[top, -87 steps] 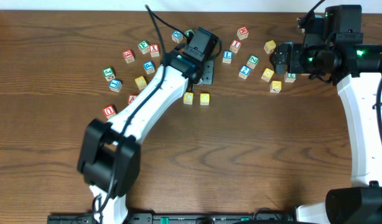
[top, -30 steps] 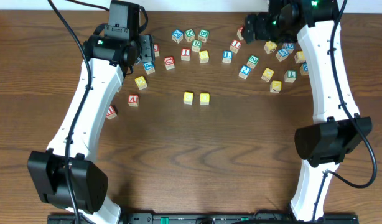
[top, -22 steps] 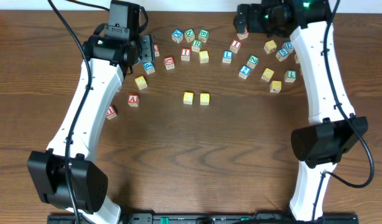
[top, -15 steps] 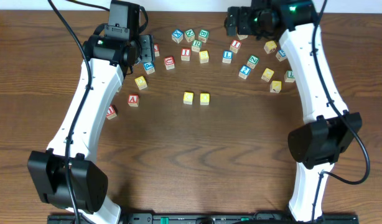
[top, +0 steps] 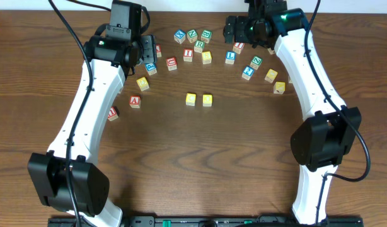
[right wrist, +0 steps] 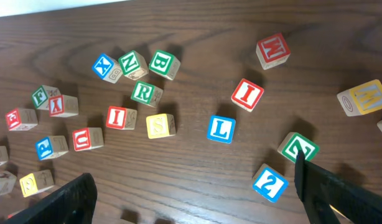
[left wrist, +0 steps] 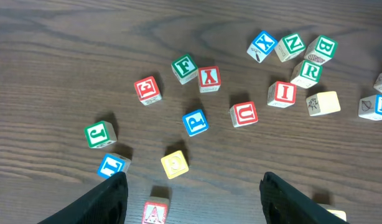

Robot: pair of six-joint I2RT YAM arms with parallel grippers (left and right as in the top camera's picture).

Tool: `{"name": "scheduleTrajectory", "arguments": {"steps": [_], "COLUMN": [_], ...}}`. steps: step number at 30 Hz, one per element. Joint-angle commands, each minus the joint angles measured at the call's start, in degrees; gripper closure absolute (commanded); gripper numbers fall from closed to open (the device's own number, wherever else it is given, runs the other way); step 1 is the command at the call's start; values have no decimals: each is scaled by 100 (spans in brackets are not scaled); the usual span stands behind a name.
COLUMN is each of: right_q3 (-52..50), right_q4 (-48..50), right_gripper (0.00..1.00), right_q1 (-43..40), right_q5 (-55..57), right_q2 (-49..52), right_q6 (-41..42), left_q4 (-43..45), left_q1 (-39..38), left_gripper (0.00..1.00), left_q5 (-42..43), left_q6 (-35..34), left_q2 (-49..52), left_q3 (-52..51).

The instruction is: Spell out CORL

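**Overhead:** My right gripper (top: 233,29) hangs at the far side of the table, just beyond and to the right of the green R cube (top: 199,45). My left gripper (top: 147,50) sits farther off, to that cube's left. The two yellow cubes (top: 191,99) stand side by side well to the near side of the R cube. The blue L cube (top: 230,56) lies to its right. With R due next, I judge my right arm the nearer one.

**Right wrist:** My right gripper (right wrist: 191,171) is spread wide with nothing between the fingers. The R cube (right wrist: 143,93) lies ahead and to the left of the gap. The L cube (right wrist: 221,129), to the R cube's right, sits almost in line with the gap. A green N cube (right wrist: 133,63) and a green B cube (right wrist: 163,64) crowd just behind the R cube, so a clean grip looks tight.

**Left wrist:** My left gripper (left wrist: 192,176) is also wide and empty. The R cube (left wrist: 310,71) lies well ahead and to its right.
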Motion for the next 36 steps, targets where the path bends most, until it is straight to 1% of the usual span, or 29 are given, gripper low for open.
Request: {"name": "scheduleTrajectory", "arguments": {"steps": [1,7,10,12,14,20,25,30,33,34,36], "right_q3": [-37,-37,-37,-37,-35,243,977,1534,1561,1561,1561], "right_q4": [63,79,133,269,470,916,710,632,780,798,824], "right_gripper": [3,3,4,8,14,17,17,20,25,27,29], "right_q1": [31,31,31,57,122,485,741,802,826,841,885], "right_q5": [44,44,44,-4,-81,28,260,258,289,391,710], "right_q2": [39,39,39,42,42,116,756,1609,1875,1926,1991], "right_q6": [98,101,313,595,662,723,833,1270,1388,1462,1567], "left_q4": [-17,-17,-17,-17,-15,4,-66,-219,-295,-308,-321], "left_q1": [33,33,33,33,35,160,299,302,302,302,302], "left_gripper": [33,33,32,33,33,32,33,33,33,33,33], "left_q5": [-94,-94,-92,-92,-94,-98,-94,-94,-96,-96,-94], "left_q6": [52,50,48,48,50,52,31,33,33,33,33], "left_q2": [-42,-22,4,33,55,63,63,63,63,63,63], "left_q3": [-2,-2,-2,-2,-2,-2,-2,-2,-2,-2,-2]}}
